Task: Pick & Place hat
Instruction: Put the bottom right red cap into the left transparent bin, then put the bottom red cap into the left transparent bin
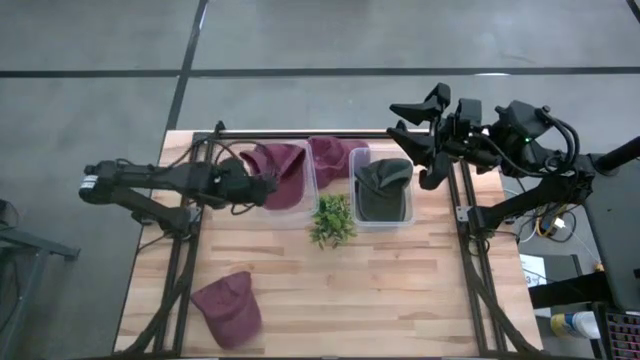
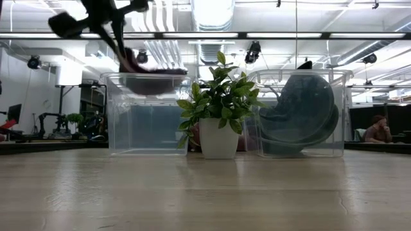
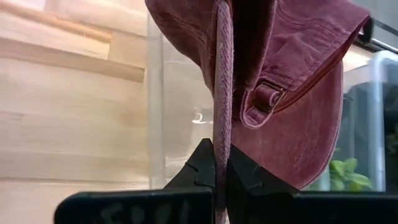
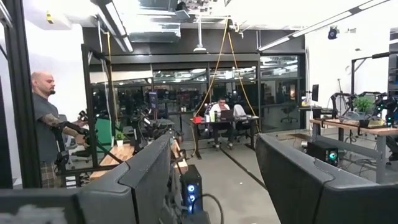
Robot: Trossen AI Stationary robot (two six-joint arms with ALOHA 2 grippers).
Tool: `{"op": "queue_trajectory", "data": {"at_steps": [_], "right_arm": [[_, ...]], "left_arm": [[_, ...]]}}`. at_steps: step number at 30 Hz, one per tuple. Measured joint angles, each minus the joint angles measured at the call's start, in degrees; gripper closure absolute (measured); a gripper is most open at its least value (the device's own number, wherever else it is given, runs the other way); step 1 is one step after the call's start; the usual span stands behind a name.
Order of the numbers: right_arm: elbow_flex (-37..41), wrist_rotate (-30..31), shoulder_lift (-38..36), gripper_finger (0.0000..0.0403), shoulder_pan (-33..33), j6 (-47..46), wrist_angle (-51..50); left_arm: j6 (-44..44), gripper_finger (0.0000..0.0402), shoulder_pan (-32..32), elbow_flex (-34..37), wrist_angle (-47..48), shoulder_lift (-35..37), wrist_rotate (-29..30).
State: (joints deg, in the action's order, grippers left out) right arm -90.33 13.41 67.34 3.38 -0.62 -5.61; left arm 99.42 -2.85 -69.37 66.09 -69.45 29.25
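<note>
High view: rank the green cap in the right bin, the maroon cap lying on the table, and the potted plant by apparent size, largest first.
1. Maroon cap on the table and green cap: look alike, so unranked.
2. Potted plant, clearly smallest.

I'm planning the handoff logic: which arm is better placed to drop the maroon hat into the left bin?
Left. The left claw is shut on the maroon hat over the left bin; the right claw is open, raised beyond the table's far edge.

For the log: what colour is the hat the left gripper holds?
Maroon hat; left wrist view shows it best.
</note>
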Motion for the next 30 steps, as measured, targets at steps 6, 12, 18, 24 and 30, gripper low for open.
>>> {"op": "queue_trajectory", "data": {"at_steps": [6, 12, 18, 24, 30], "right_arm": [[0.01, -0.04, -0.08, 0.0175, 0.0, 0.13, -0.04], [0.01, -0.11, -0.08, 0.0175, 0.0, 0.18, -0.07], [0.01, -0.24, 0.06, 0.0175, 0.0, 0.82, -0.07], [0.01, -0.24, 0.08, 0.0175, 0.0, 0.79, -0.07], [0.01, -0.37, 0.2, 0.0175, 0.0, 0.49, -0.26]], "left_arm": [[0.71, 0.0396, 0.16, 6.4, -6.82, 0.06, 0.07], [0.83, 0.0393, 0.39, 10.7, -10.36, 0.13, -1.03], [0.09, 0.0371, 1.03, 12.4, -13.98, -0.01, -2.27], [-2.49, 0.0299, 1.73, 14.74, -19.12, -0.05, -3.67], [-3.4, 0.0233, 1.75, 14.07, -21.15, 0.08, -5.26]]}}
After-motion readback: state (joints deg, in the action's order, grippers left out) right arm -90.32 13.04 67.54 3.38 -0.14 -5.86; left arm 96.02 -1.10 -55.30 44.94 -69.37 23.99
